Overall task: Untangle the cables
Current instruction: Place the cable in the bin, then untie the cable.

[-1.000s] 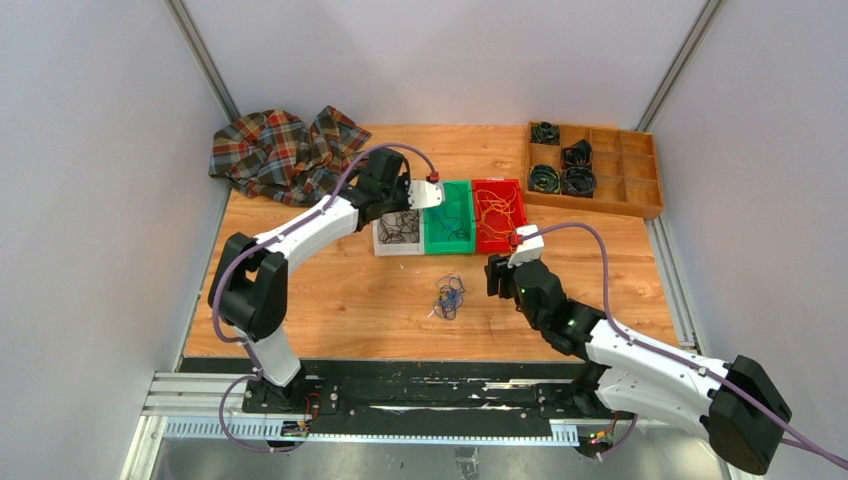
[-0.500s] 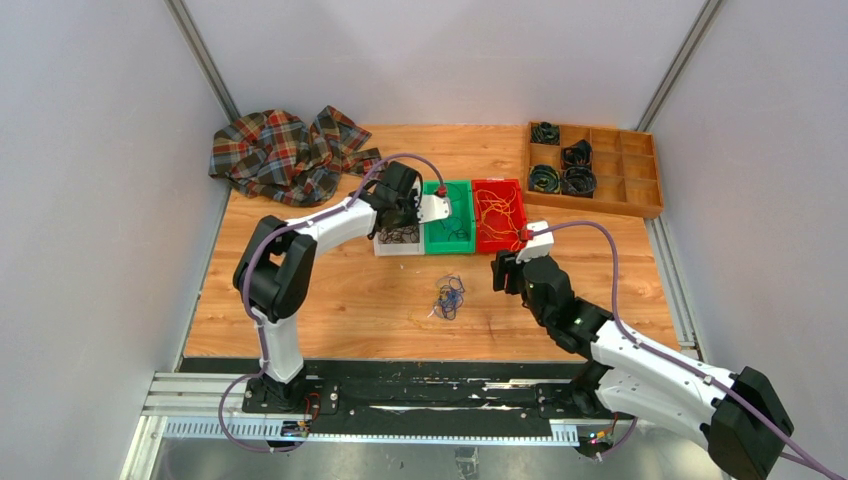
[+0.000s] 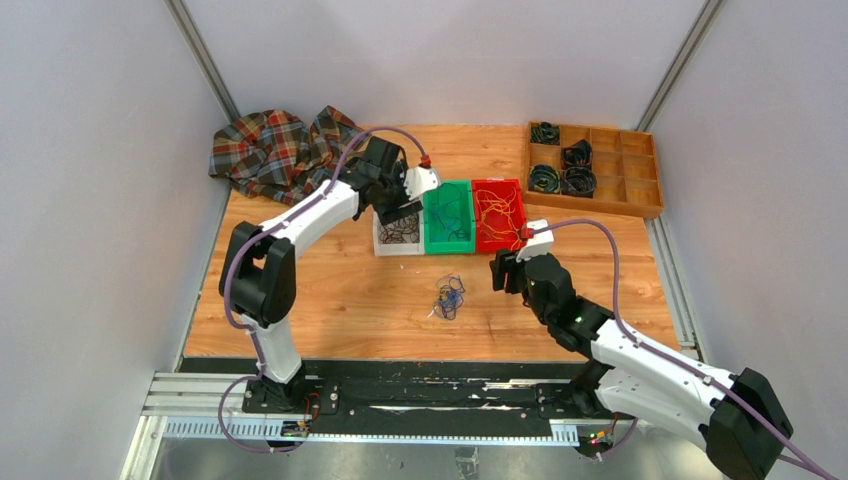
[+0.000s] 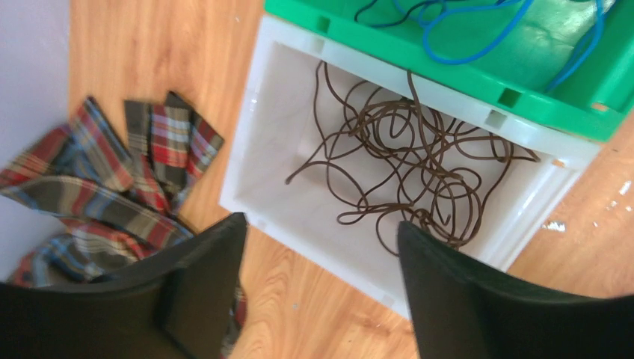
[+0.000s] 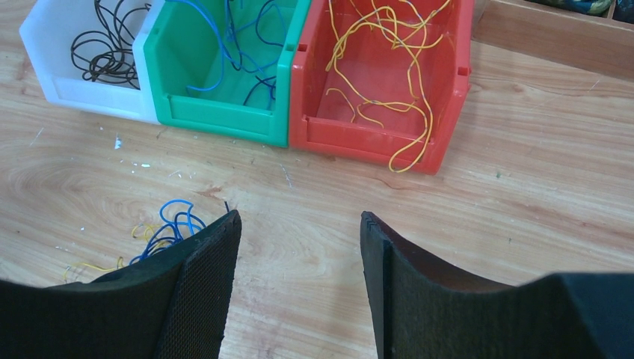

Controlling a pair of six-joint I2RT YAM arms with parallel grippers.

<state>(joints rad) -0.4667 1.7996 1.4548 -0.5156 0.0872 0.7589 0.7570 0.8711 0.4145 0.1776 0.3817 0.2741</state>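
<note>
On table (image 3: 330,290): three bins (image 3: 447,246), one cables tangle (image 3: 448,297); left jaws, right jaws spread.

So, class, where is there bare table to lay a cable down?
Bare wood: left of the loose cables, in front of the white bin; also right of the red bin, in front of the wooden tray. Tight: between those cables and the right gripper.

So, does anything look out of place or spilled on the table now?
Yes. One yellow wire hangs over the front rim of the red bin, and a small blue-and-yellow tangle lies loose on the table in front of the green bin, not sorted yet.
</note>
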